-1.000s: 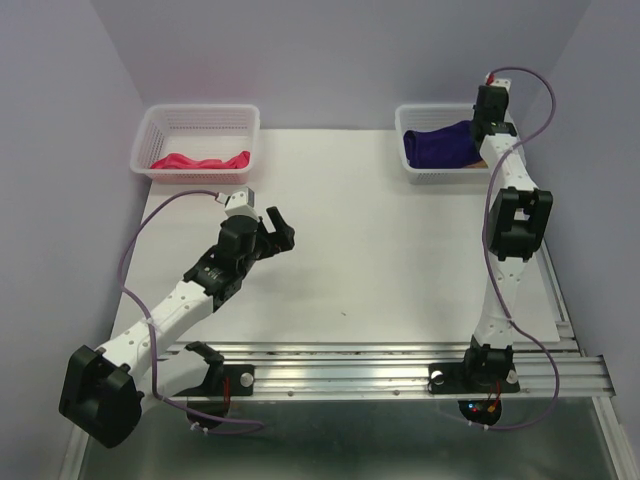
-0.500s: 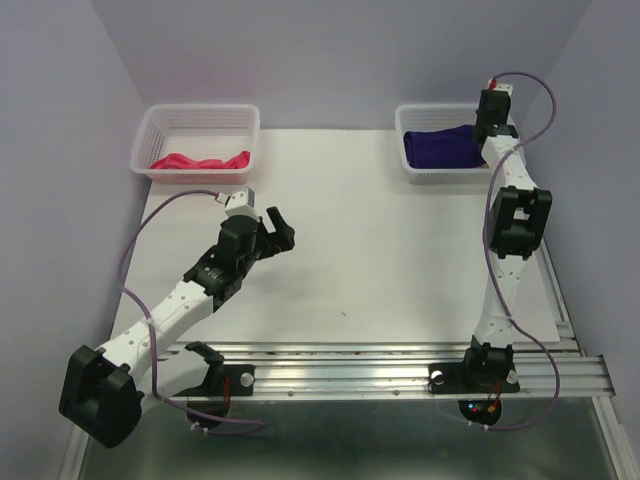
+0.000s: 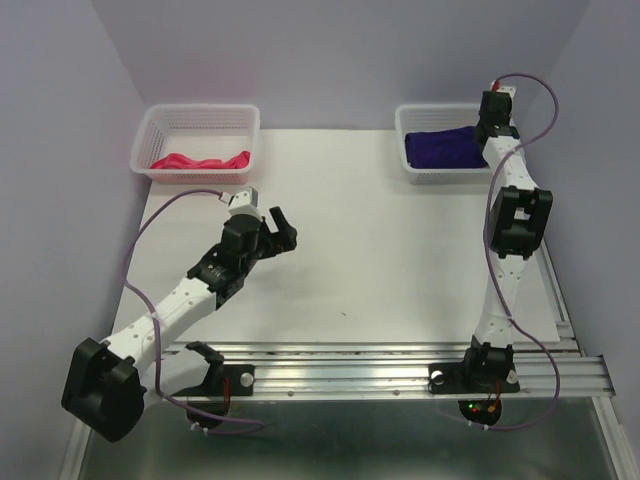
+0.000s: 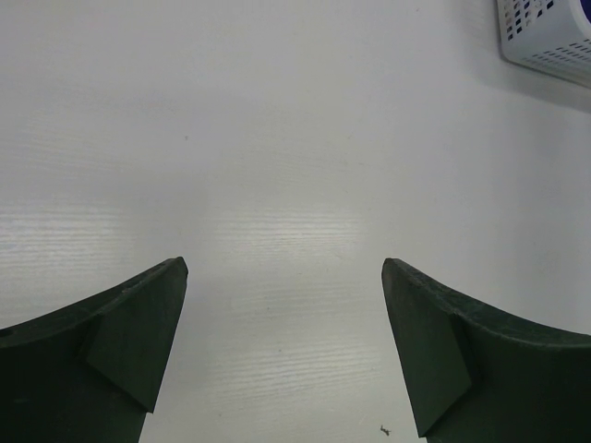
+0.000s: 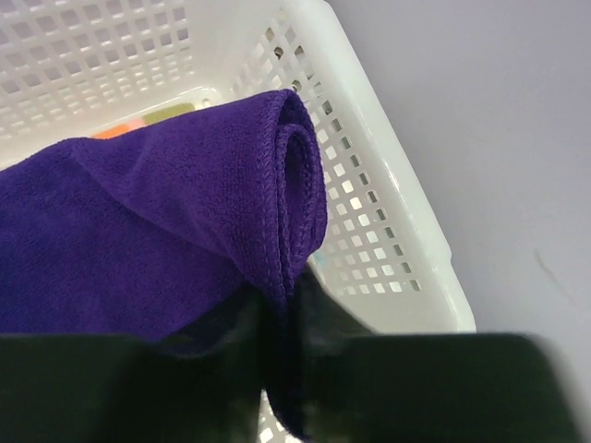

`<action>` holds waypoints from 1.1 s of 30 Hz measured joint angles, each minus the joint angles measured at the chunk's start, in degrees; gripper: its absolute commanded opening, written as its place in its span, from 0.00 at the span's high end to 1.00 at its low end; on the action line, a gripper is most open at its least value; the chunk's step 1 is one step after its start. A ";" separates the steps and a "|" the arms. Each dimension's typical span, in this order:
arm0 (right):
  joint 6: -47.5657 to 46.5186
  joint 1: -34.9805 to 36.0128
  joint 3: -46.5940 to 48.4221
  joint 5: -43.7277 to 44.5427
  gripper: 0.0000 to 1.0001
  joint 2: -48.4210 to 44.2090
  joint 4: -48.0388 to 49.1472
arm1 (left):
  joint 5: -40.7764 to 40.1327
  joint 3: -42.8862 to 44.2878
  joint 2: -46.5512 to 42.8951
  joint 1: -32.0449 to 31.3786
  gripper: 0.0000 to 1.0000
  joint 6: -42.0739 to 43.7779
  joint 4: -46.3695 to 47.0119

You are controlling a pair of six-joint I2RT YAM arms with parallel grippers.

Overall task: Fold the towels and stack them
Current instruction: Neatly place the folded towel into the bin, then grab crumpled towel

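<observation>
At the far right corner of the table [image 3: 400, 260], the right gripper [image 5: 277, 323] is nearly closed, its two dark fingers [image 5: 416, 388] pinched on the purple towel [image 5: 166, 221] where a folded-over edge drops between them. That towel lies in the right basket [image 3: 420, 110], a white plastic mesh one. From above, its long axis runs left to right across the basket, and the gripped end is on the right, beside the basket's right wall. In the right wrist view the stitched hem curls into a soft roll at that end, close against the mesh wall [image 5: 369, 203]. A sliver of orange cloth [image 5: 115, 131] peeks out from under the purple one, deeper in the basket (too little shows to tell how it lies).

Across the table, the left basket [image 3: 200, 110] holds the pink-red towel [image 3: 200, 161]. It is crumpled into a long strip lying left to right along the basket's near wall, with one end lifted a little at the right.

Near the middle left of the table, the left gripper [image 3: 275, 228] is spread wide and holds nothing. It points toward the far right. Its wrist camera shows both fingers [image 4: 129, 341] well apart, with only bare white tabletop [image 4: 277, 138] between them.
</observation>
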 measured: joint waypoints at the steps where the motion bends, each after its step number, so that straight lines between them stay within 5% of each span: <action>1: 0.17 -0.04 0.00 0.02 0.39 0.11 0.00 | 0.09 0.00 0.11 0.00 0.01 0.00 0.00; 5: 0.15 -0.39 0.00 0.00 0.03 0.66 -0.04 | 0.15 0.04 0.66 0.00 0.01 0.02 0.07; 6: 0.26 -0.42 0.00 0.02 0.00 0.66 -0.09 | 0.15 0.04 0.76 0.00 0.01 0.04 0.07; 16: 2.32 -0.50 -0.02 -6.34 0.00 -0.42 -1.77 | -1.55 3.61 1.77 0.02 0.01 0.81 -0.50; 22: 4.81 0.76 -5.62 -12.59 0.00 -9.35 -3.48 | -4.59 14.47 5.68 2.36 0.01 1.73 -3.91; 28: 11.15 6.51 -28.11 -17.18 0.00 -31.32 3.23 | -8.11 29.46 15.61 13.79 0.01 2.99 -7.21; 33: 19.08 10.12 -49.86 -21.40 0.00 -48.68 10.21 | -8.04 48.37 32.24 22.12 0.01 5.84 -10.56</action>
